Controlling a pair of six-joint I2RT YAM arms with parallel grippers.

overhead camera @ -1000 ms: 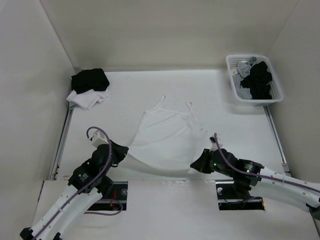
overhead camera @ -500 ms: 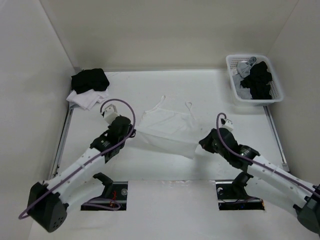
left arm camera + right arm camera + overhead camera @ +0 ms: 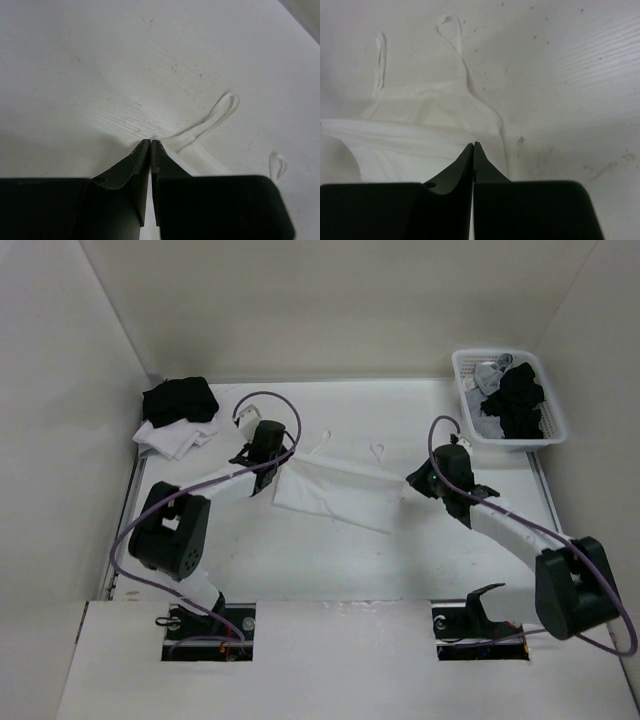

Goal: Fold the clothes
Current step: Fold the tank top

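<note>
Camisole (image 3: pixel 335 498) stretches between left claw (image 3: pixel 151 142) and right claw (image 3: pixel 473 145), each clamped on a hem corner hidden within its grip.

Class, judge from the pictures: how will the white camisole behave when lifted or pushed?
Probably floppy: the camisole sags in a folded band between the left gripper and right gripper. Likely very light, since two fingertip pinches seem to carry its edge. The thin straps lie in loose loops, so they may trail or tangle.
</note>
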